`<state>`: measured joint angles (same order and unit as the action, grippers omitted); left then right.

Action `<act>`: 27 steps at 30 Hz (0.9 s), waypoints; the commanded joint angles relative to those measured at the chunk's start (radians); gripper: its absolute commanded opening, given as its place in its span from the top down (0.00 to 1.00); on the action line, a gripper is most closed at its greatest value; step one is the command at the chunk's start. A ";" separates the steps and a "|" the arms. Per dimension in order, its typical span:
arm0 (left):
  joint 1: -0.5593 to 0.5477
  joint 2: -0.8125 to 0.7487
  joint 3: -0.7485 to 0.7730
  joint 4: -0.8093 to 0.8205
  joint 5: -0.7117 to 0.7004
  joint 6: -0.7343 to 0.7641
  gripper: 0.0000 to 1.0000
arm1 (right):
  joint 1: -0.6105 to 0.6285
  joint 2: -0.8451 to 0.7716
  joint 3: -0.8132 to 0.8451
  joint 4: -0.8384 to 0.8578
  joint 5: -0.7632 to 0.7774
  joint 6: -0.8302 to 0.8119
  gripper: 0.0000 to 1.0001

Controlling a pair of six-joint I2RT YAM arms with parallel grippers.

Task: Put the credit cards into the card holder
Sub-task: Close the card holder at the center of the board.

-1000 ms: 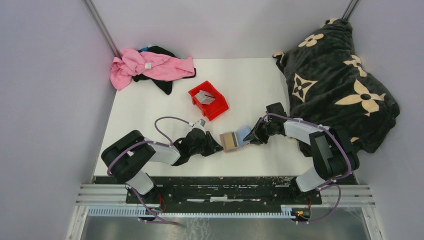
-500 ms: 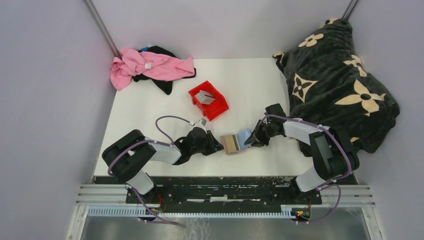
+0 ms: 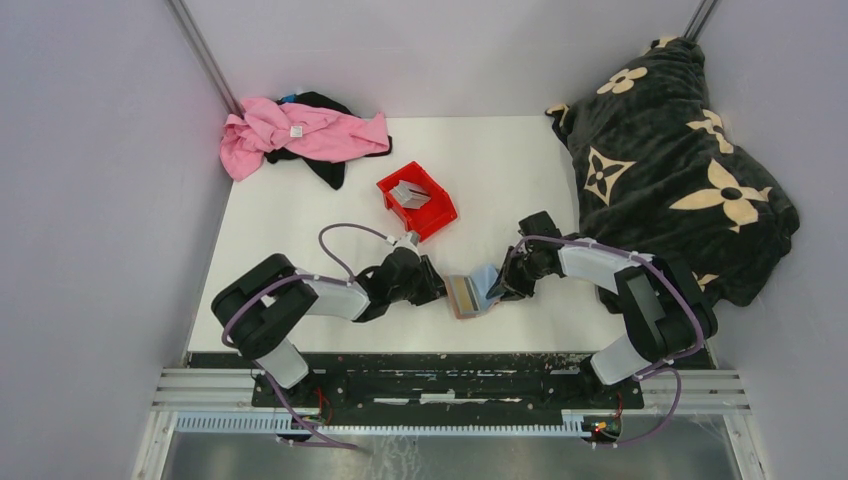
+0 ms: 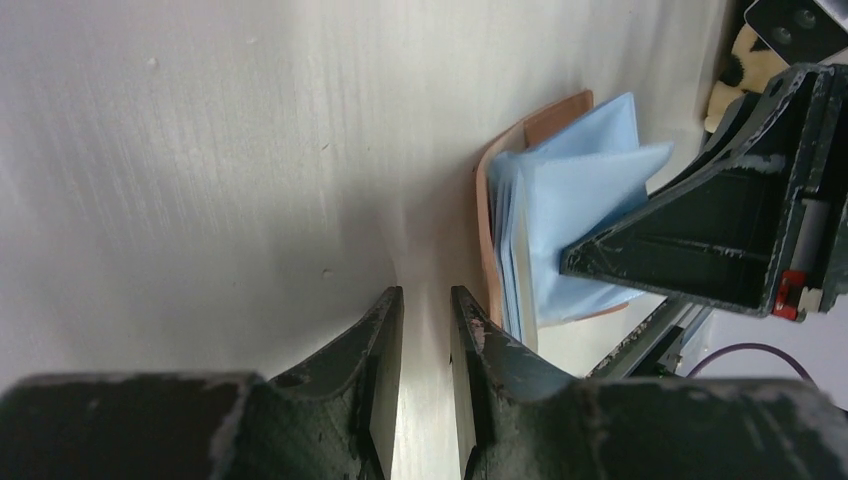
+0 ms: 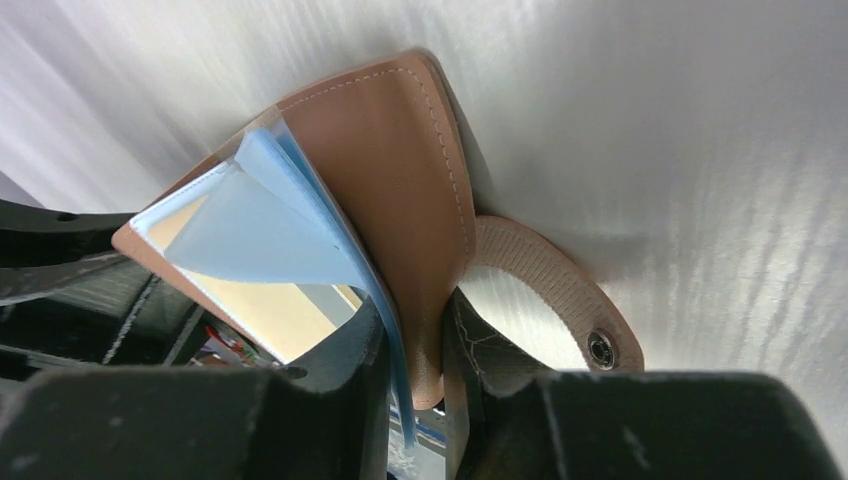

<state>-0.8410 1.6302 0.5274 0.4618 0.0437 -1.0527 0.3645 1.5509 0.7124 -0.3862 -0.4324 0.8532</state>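
Note:
The tan card holder (image 3: 462, 296) lies between my two grippers, half folded. My right gripper (image 3: 500, 285) is shut on its right flap. In the right wrist view its jaws (image 5: 415, 345) pinch the tan leather (image 5: 400, 160) together with a blue inner layer (image 5: 265, 215), and the snap tab (image 5: 560, 300) hangs beside them. A gold-yellow surface (image 5: 285, 315) shows inside. My left gripper (image 3: 432, 288) is just left of the holder, jaws (image 4: 425, 330) nearly together with nothing between them. The holder (image 4: 545, 120) stands on edge ahead of them. Grey cards (image 3: 408, 193) lie in the red bin.
The red bin (image 3: 436, 216) stands behind the left gripper. A pink and black cloth pile (image 3: 300, 135) lies at the back left. A dark flowered blanket (image 3: 670, 150) covers the right side. The table's near edge (image 3: 400, 350) is just in front of the holder.
The right gripper has moved slightly toward the front and turned a little; the holder is about as folded as before. The left gripper has shifted slightly back, staying beside the holder.

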 commanded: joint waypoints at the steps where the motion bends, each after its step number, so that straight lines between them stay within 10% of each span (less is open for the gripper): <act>1: -0.001 0.028 0.061 -0.066 -0.005 0.080 0.68 | 0.064 -0.009 0.030 -0.076 0.082 -0.025 0.96; 14: -0.014 0.037 0.166 -0.156 0.045 0.110 0.69 | 0.114 -0.023 0.085 -0.171 0.205 -0.100 0.47; 27: -0.062 0.031 0.303 -0.314 0.010 0.178 0.72 | 0.115 -0.104 0.095 -0.227 0.268 -0.157 0.44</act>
<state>-0.8856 1.6642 0.7647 0.1879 0.0696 -0.9451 0.4770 1.4918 0.7799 -0.5934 -0.2028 0.7250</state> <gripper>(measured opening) 0.288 0.558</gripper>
